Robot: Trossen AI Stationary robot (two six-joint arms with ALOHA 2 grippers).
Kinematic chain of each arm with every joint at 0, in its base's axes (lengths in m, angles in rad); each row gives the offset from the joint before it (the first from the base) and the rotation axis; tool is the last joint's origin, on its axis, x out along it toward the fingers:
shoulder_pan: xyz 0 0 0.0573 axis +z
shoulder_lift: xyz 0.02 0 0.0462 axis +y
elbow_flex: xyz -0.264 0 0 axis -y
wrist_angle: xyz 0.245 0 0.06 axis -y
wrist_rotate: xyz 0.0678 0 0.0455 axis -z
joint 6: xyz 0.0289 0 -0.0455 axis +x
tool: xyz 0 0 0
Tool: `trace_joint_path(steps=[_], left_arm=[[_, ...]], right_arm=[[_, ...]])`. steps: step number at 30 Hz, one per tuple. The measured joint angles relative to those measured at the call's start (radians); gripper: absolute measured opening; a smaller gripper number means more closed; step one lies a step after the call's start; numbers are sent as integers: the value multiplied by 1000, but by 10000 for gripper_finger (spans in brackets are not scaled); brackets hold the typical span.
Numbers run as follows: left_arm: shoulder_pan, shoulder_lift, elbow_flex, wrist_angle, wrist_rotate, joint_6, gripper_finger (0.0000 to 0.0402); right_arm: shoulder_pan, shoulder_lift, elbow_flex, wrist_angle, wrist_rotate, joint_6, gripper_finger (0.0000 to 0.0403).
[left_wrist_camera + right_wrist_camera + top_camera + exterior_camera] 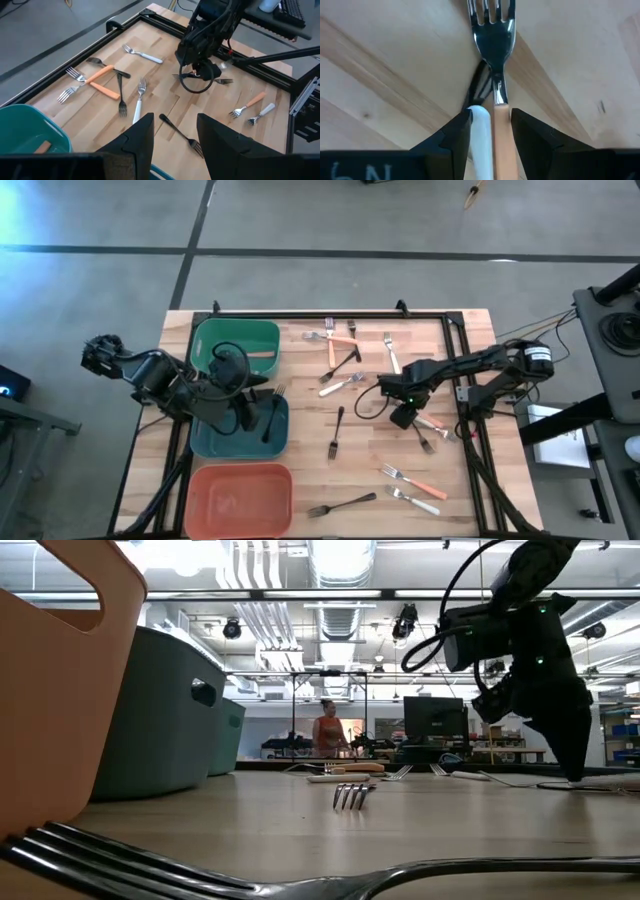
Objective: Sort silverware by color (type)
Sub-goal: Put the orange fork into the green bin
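Observation:
My right gripper (405,417) points down, open, just over the table right of centre. In the right wrist view its fingers stand on either side of two fork handles lying side by side, one white (479,135) and one orange-pink (501,135), with metal tines (491,15) beyond them. My left gripper (175,120) hangs open and empty above the teal bin (215,448), which holds a black fork (270,420). The green bin (235,323) holds an orange-handled fork (262,356). Other forks lie flat on the wood. My right gripper comes from above, its fingers along the two handles' outer sides near the orange-pink handle's metal neck and the white handle's rounded free end. The white handle lies close to one finger (455,132). I cannot tell whether either finger touches. Both forks lie flat on the table.
A salmon bin (240,470) stands at the near left. Loose forks lie at the far middle (340,345), at the centre (337,430) and at the near right (415,485). A black rail frame (460,350) borders the table. A person stands far behind, in the low view.

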Motion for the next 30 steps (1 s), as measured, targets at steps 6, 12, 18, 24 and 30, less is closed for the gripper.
trace_joint_path(steps=[6, 12, 18, 24, 30], left_arm=[[0, 9, 0, 0, 0, 5, 133], [0, 23, 0, 0, 6, 10, 133], [0, 44, -1, 0, 7, 11, 133], [0, 63, -1, -1, 8, 11, 133], [0, 66, -1, -1, 8, 11, 133]], right_arm=[[-17, 6, -4, 67, 15, 6, 134], [-28, 9, -3, 73, 27, 5, 134], [-55, 8, -3, 92, 62, 1, 134], [-84, 7, -3, 100, 62, -6, 134], [-108, 7, -3, 99, 63, -11, 134]])
